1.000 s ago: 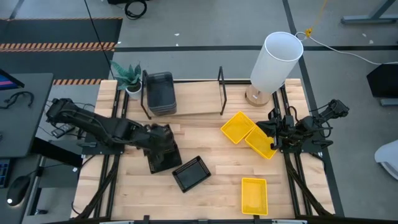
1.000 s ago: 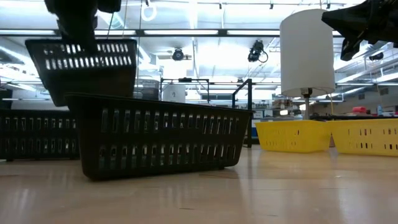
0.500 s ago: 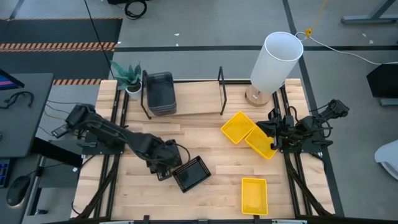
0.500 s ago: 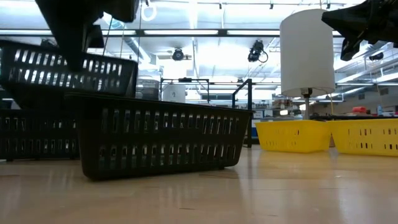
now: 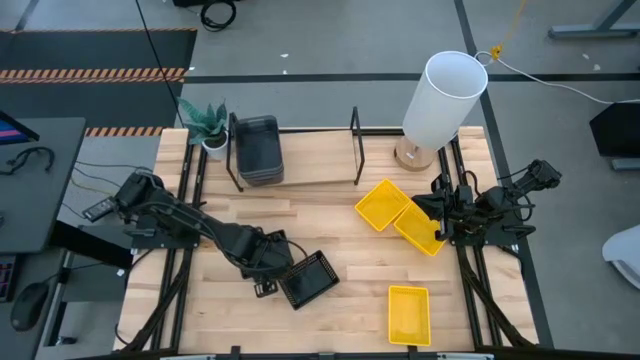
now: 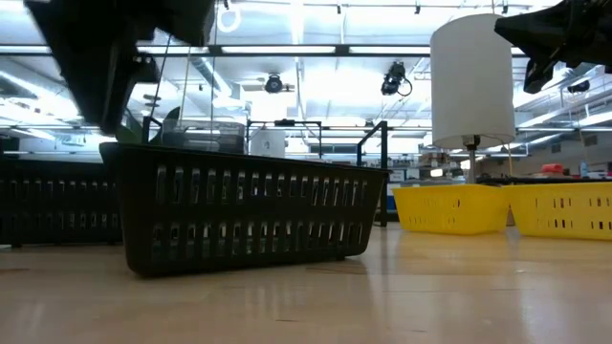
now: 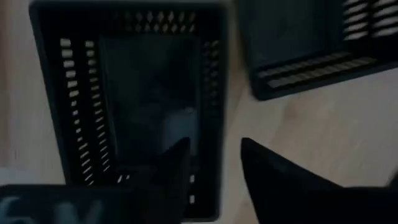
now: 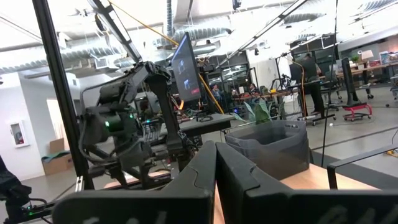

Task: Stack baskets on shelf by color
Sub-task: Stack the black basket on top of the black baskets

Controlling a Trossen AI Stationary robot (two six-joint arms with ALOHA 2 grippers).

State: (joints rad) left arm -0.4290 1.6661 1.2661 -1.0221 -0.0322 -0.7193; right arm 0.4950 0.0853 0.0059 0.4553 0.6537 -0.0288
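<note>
the left gripper point(image 5: 272, 283) was low over the table, its fingers point(image 7: 177, 168) open over the wall of a black basket point(image 7: 134, 106) beside a second black basket point(image 5: 307, 278). grey baskets point(image 5: 257, 149) sat stacked on the shelf point(image 5: 320, 168). the right gripper point(image 5: 440, 210) hung above the yellow baskets point(image 5: 400, 218), fingers pressed together, empty.

Bare tabletop point(image 5: 350, 255) between black basket point(image 5: 307, 278) and yellow baskets point(image 5: 383, 206) — white cylinder point(image 5: 442, 98) behind.
</note>
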